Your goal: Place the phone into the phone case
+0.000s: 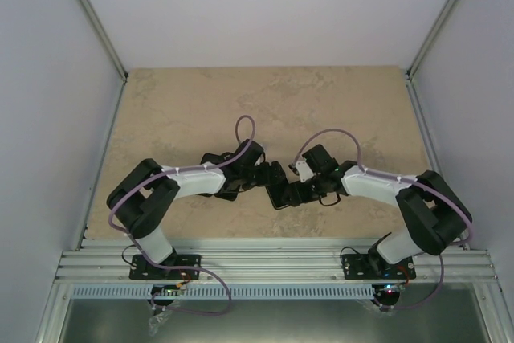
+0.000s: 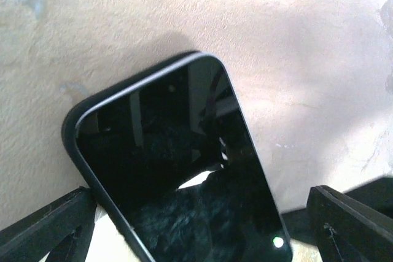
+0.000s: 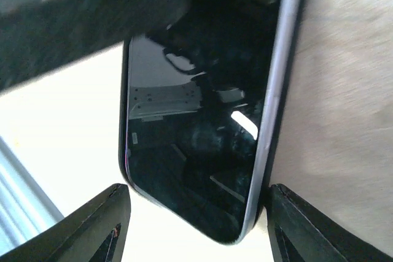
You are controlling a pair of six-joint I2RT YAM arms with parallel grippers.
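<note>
A phone with a black glass face and a silver edge lies screen up on the table, between the two arms. A dark phone case shows as a thick rim round the phone's far corner and left side. My left gripper is open, with a finger on each side of the phone's near end and only the left one touching its edge. My right gripper straddles the phone's other end, open. Its right finger stands close against the silver edge, and its left finger is apart.
The beige stone-patterned tabletop stretches behind the arms, bounded by grey walls and metal posts. An aluminium rail with both arm bases runs along the near edge. Purple cables loop over both wrists.
</note>
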